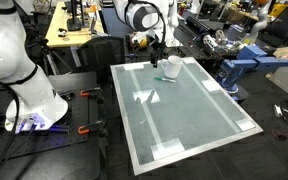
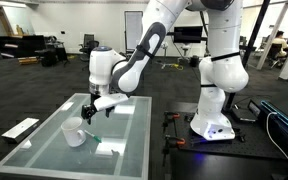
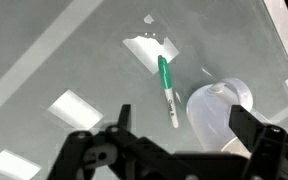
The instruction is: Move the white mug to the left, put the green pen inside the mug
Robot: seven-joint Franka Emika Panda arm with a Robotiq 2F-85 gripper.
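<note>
Claw (image 3: 181, 120) wide open, empty, over green pen (image 3: 168, 90) lying nxt to white mug (image 3: 218, 112)

One white mug (image 1: 171, 67) (image 2: 74, 133) (image 3: 219, 112) is counted in all three views. One green pen (image 3: 167, 90) is counted, most clearly in the wrist view. A single glass-topped table (image 1: 184, 120) (image 2: 44, 145) is shown in both exterior views. One robot arm (image 2: 149, 45) is counted, and one gripper (image 1: 156, 55) (image 2: 92, 108) (image 3: 179, 125) is fitted to it. Two fingers (image 3: 119, 125) are counted on that gripper in the wrist view. Four white tape patches (image 3: 74, 108) are counted on the table surface in the wrist view, two of them being cut by the frame edge. Two small orange parts (image 1: 84, 97) are made out on the dark frame in an exterior view; their kind cannot be told.
</note>
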